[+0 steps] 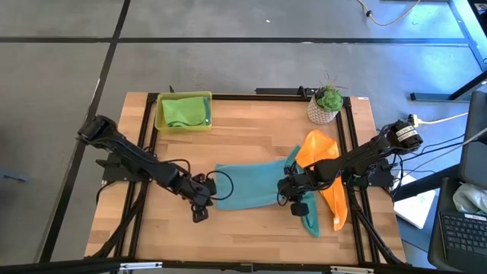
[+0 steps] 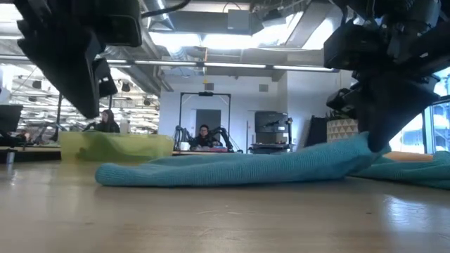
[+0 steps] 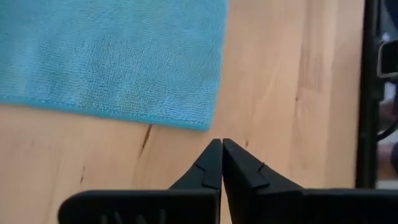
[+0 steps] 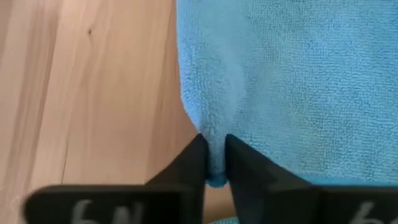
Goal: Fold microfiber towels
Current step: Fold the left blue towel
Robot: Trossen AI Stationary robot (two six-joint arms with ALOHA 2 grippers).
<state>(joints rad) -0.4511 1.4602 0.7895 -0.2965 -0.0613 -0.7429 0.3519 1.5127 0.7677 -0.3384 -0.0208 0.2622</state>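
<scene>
The soft teal microfiber towel [image 1: 251, 186] lies spread mid-surface, already folded over. The right gripper [image 4: 213, 163] pinches its edge between narrowly parted jaws; the left gripper [image 3: 222, 155], jaws pressed together on nothing, sits just off its corner. An orange towel [image 1: 323, 164] waits alongside; a lime green one [image 1: 183, 113] sits in the yellow-green plastic tray [image 1: 159, 114]. Most folding appears still ahead.
</scene>
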